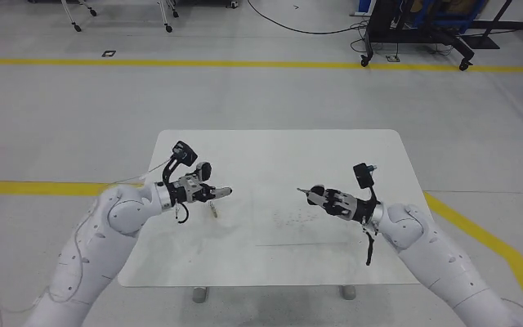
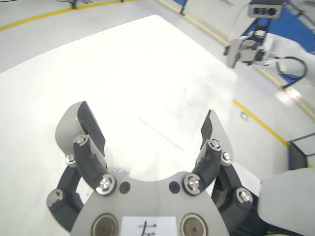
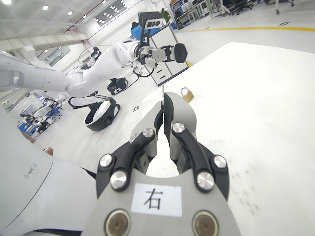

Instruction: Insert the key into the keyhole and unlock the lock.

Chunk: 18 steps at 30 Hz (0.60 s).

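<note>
**Padlock on surface; key in right fingers**

The padlock (image 1: 213,209) lies on the white surface (image 1: 327,155), in its left half, about midway between front and rear edges. The left gripper (image 2: 147,109) is close by it, fingers wide apart. The right gripper (image 3: 164,99), over the right half, has its fingers clamped on the key (image 3: 163,90), its thin blade protruding.

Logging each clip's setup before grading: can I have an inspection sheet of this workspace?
Surface: white table, dark scuffs near its middle.
Job's things: padlock lying on the table near the left gripper; key held by the right gripper.
Clutter: nothing seen.
Grippers: left gripper jaws open, empty, above the table; right gripper jaws shut on the key.
Cables: black cable on the floor beyond the table.
Surroundings: yellow floor line, wheeled cart.
</note>
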{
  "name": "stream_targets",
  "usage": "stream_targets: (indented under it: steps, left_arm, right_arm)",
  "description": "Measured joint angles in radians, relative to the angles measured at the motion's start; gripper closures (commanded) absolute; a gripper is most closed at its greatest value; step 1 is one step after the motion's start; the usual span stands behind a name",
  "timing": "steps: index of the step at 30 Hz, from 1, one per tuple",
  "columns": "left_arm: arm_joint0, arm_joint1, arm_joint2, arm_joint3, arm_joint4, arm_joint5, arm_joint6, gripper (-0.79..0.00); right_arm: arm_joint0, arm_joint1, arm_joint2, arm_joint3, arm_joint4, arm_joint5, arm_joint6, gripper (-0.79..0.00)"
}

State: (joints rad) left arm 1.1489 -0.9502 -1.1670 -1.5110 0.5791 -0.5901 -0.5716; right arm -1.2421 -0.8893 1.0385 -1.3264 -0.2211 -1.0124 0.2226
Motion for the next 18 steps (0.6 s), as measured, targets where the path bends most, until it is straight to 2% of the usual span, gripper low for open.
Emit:
stream_targets:
  steps: [3, 6, 10, 13, 18]
  left_arm:
    - [0.111, 0.021, -0.078, -0.151, 0.103, 0.161, -0.043, -0.785]
    - [0.250, 0.041, -0.139, -0.360, 0.311, 0.390, -0.175, -0.785]
    - [0.380, 0.044, -0.109, -0.566, 0.513, 0.573, -0.316, -0.785]
    - [0.426, 0.035, -0.078, -0.614, 0.529, 0.666, -0.313, -0.785]
    - [0.415, 0.014, -0.013, -0.536, 0.512, 0.779, -0.271, -0.785]
  right_arm:
    - [-0.060, 0.017, 0.070, -0.003, -0.010, 0.000, -0.046, 0.000]
    - [-0.077, 0.020, 0.090, -0.001, -0.008, 0.000, -0.063, 0.000]
    - [-0.075, 0.020, 0.088, -0.001, -0.008, 0.000, -0.061, 0.000]
    - [-0.075, 0.020, 0.088, -0.001, -0.008, 0.000, -0.061, 0.000]
    - [-0.075, 0.020, 0.088, -0.001, -0.008, 0.000, -0.061, 0.000]
